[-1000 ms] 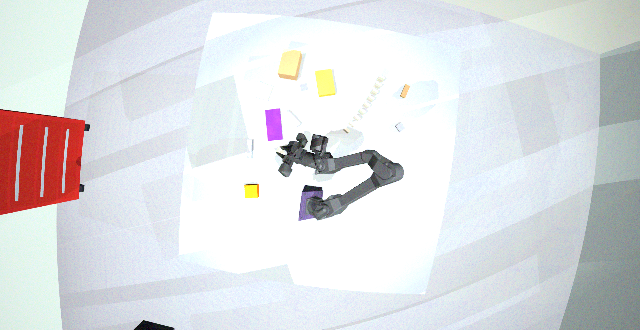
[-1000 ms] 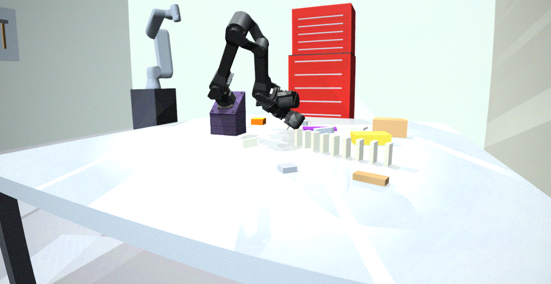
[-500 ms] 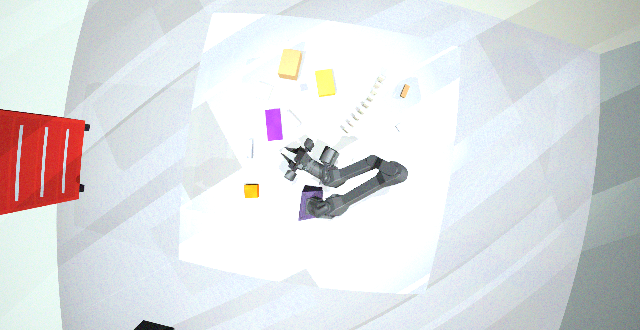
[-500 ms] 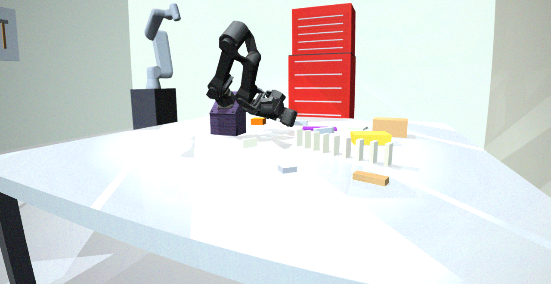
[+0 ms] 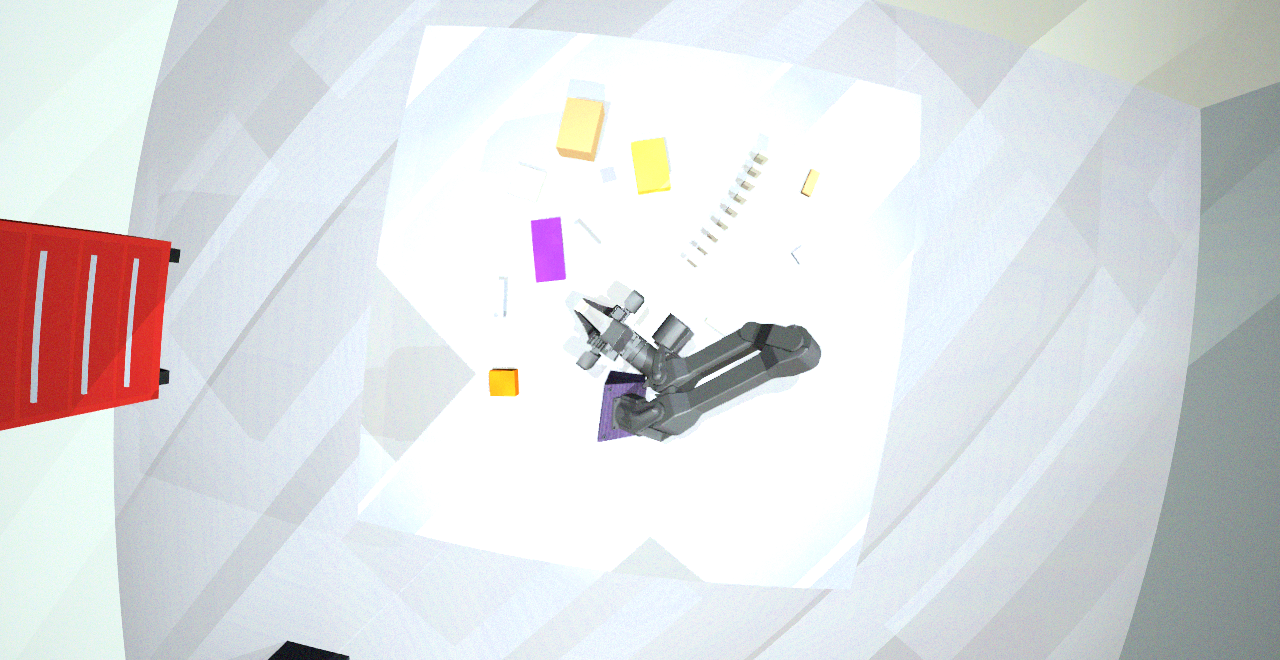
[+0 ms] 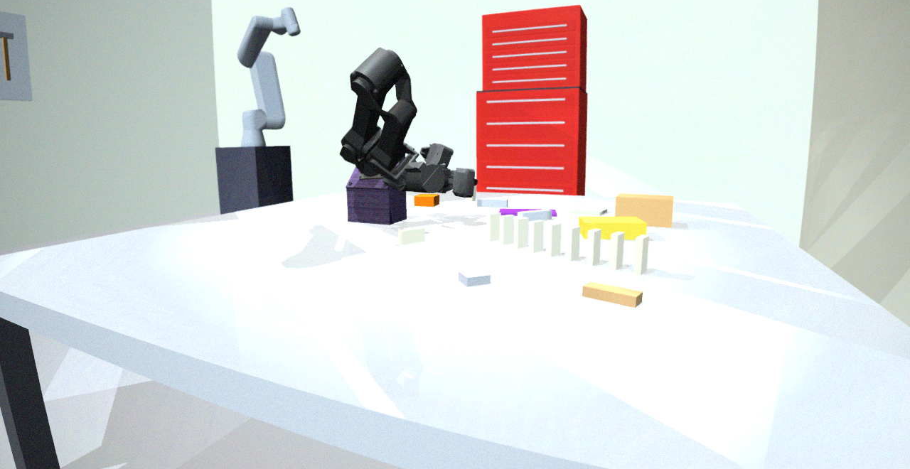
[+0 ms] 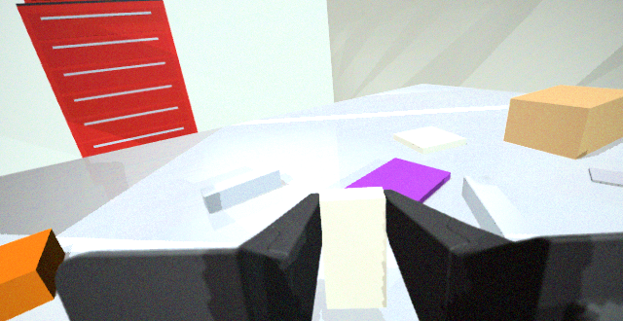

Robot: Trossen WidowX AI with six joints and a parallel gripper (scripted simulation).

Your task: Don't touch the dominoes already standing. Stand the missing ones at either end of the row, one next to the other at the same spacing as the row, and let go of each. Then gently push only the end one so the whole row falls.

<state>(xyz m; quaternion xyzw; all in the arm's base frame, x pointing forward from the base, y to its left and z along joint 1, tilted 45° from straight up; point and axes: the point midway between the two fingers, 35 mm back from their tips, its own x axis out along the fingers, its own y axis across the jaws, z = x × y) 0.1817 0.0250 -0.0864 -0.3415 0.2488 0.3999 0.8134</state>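
Domino clamped in partly closed gripper, away from standing row; could topple row if swung in low.

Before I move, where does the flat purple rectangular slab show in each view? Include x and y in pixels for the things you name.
Top: left of centre, above and left of the claw (image 5: 581, 306) (image 7: 353, 243).
Exterior: the flat purple rectangular slab (image 5: 548, 249) (image 6: 509, 212) (image 7: 401, 177) is a thin strip, right of centre.
Wrist: right of centre, just beyond the claw.
Shared landmark: the tall red metal drawer cabinet (image 5: 107, 325) (image 6: 531, 109) (image 7: 114, 80).
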